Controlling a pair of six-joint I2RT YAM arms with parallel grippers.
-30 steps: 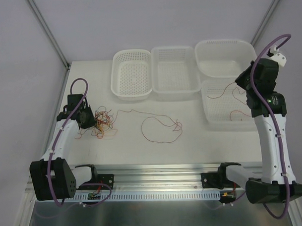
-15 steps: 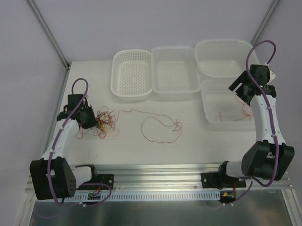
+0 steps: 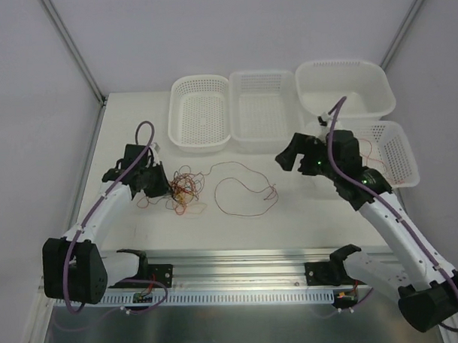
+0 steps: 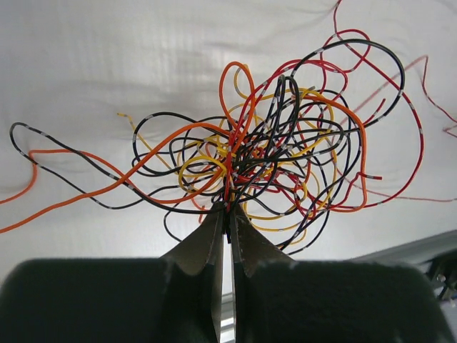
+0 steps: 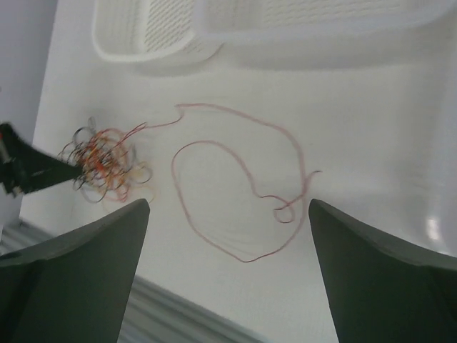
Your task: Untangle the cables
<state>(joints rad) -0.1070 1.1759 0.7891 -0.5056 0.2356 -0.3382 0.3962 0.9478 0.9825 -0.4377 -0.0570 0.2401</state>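
Two grippers | left gripper pinched on cable clump, at left of table | right gripper agape, empty, over loose red strand mid-table | risk — straight pull cinches knot, thin wires slip.

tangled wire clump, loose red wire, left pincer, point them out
tangled wire clump (image 4: 271, 153), left wrist view, centre of the knot
loose red wire (image 5: 243, 260), right wrist view, bottom of its loop
left pincer (image 4: 227, 209), left wrist view, where the shut tips meet

Four white baskets, one cable clump, one loose red strand
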